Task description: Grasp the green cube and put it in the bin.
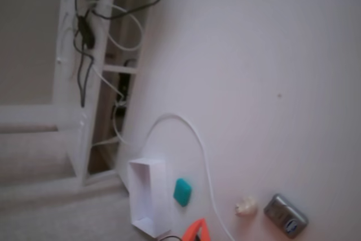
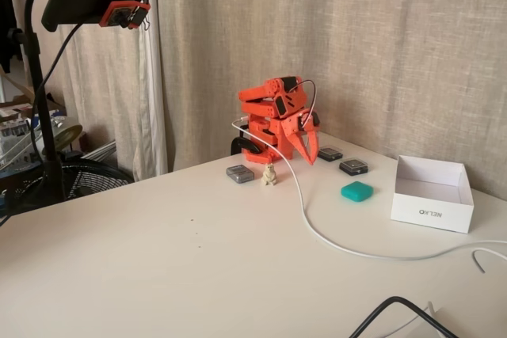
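Note:
The green cube (image 1: 182, 191) (image 2: 357, 191) lies flat on the white table, a small teal block with rounded corners. The bin (image 1: 159, 190) (image 2: 430, 210), a white open-topped box, stands close beside it with a narrow gap between them and nothing showing inside. The orange arm is folded up at the back of the table, and my gripper (image 2: 310, 157) hangs pointing down, its fingers together and holding nothing. In a fixed view only the gripper's orange tip (image 1: 197, 228) shows at the bottom edge, a short way from the cube.
A white cable (image 2: 317, 231) (image 1: 200, 145) curves across the table from the arm, passing near the cube. A cream figurine (image 2: 270, 174) (image 1: 246, 206) and a grey device (image 2: 240, 173) (image 1: 286, 215) sit by the arm's base. Two dark small devices (image 2: 354, 167) lie behind the cube. A black cable (image 2: 396, 310) loops at the front edge.

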